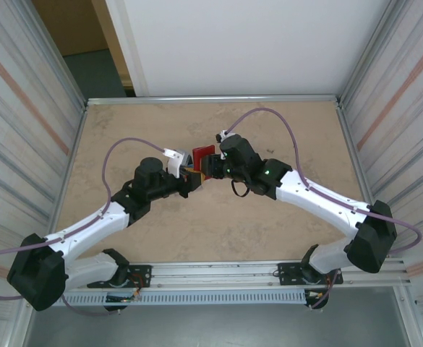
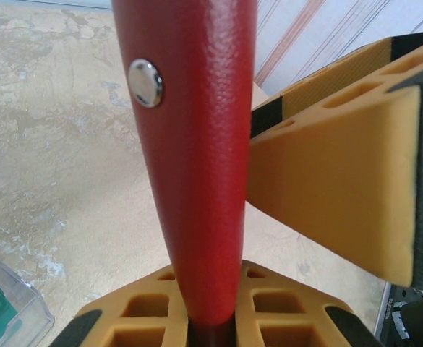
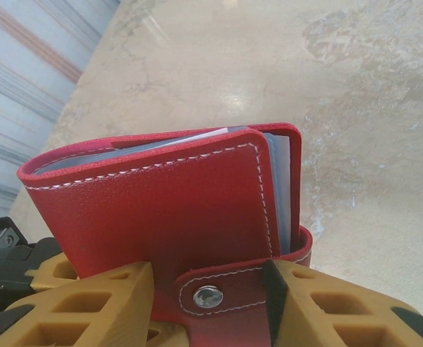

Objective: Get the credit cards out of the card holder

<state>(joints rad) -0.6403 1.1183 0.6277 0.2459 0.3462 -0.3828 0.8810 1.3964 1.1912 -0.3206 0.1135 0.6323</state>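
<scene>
- Left gripper is pinching the card holder by one edge, with its jaws nearly closed on the thin red leather. The holder is sticking straight out beyond its fingertips and appears to be hanging clear of the table.
- Holding it on edge like this is presenting the flat front face, and the closing tab, toward the other arm. That looks like the reason for the pose.
- Right gripper is facing that front face with its jaws standing apart. One yellow finger is sitting to the left of the tab and the other to the right, so the tab is lying in the gap between them.
- Nothing is being clamped by the right gripper as far as I can see (whether a pad is brushing the leather I cannot tell).
- Seen from the left wrist, a right finger is sitting just beside the holder's face, on the right of the left gripper's own fingers.
- The holder is closed. The tab is wrapping round the open edge and its snap is looking fastened, with pale sleeves showing between the covers on the side farthest from the right fingers.
- I judge the step in hand to be undoing the tab, since no card is coming out while the covers are fastened.
- The next move is probably calling for the right fingers to catch the tab's free end and peel it off the snap while the left grip is resisting the pull. A weak pinch could let the holder twist or slip.
</scene>
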